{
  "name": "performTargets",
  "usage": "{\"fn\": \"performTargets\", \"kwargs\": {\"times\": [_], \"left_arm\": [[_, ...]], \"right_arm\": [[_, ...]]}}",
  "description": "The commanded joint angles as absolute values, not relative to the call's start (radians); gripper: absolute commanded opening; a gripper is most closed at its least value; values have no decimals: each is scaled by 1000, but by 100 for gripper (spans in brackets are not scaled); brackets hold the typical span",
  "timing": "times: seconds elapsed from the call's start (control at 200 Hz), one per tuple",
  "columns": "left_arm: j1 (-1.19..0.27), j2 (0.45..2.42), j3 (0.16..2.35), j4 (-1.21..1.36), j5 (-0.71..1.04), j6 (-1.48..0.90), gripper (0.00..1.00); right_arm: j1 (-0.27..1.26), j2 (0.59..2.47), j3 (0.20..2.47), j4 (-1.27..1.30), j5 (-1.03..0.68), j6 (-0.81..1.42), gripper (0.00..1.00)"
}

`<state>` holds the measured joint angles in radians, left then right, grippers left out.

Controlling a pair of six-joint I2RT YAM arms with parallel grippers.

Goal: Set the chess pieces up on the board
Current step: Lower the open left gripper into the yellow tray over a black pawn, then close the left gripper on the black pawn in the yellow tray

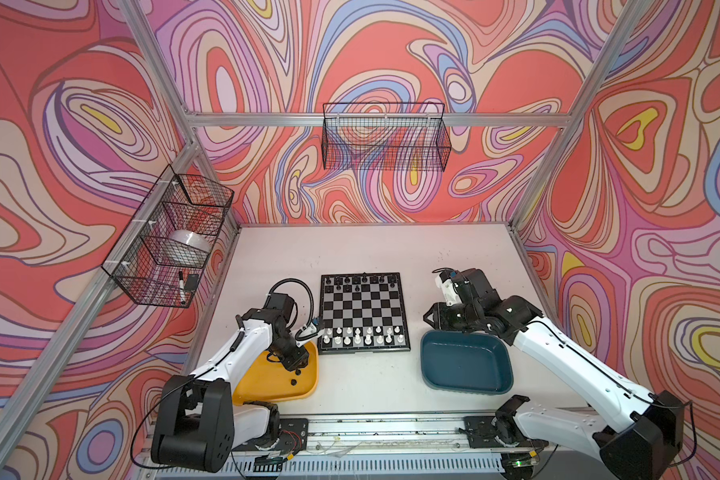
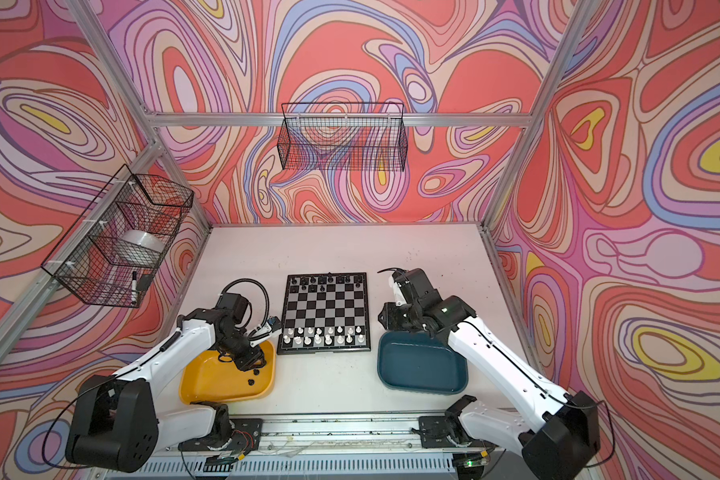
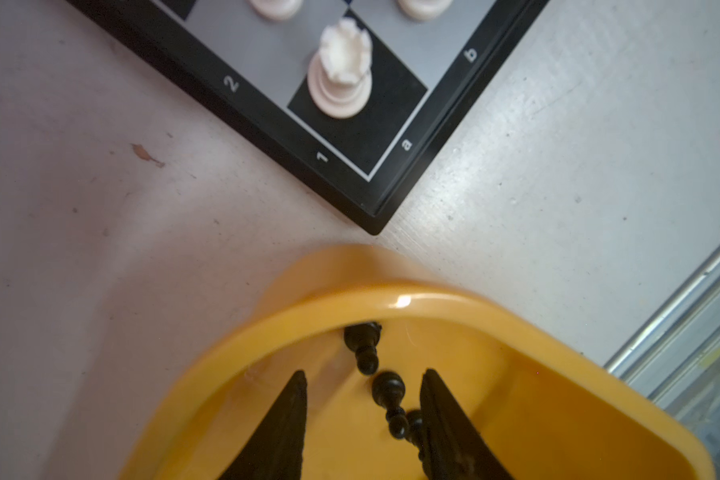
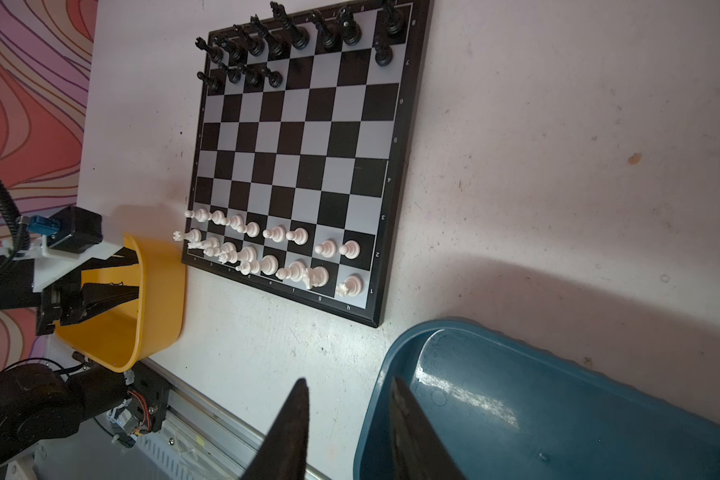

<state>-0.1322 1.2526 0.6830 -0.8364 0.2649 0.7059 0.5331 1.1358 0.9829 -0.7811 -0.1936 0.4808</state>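
Black fingers of the left gripper stood apart, low in the yellow tray, with loose black pawns lying between them, none pinched. The right gripper, likewise parted and empty, hung at the teal tray edge. Between the trays lay the board, white pieces filling its near rows and black pieces partly filling the far ones.

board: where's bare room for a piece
Bare: the four middle rows of the board, between the black pieces and the white pieces, plus gaps in the black pawn row toward the teal tray. Crowded: both white rows.
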Motion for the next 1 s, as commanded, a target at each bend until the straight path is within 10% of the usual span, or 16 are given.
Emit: {"fn": "performTargets", "kwargs": {"times": [0.0,0.997], "left_arm": [[-140,1261,673,-818,277,724,45],[-185,1289,647,-768,236,721,32]], "right_arm": [[531,1124,973,-791,-181,486,33],[531,1098,950,-793,-176,495,32]]}}
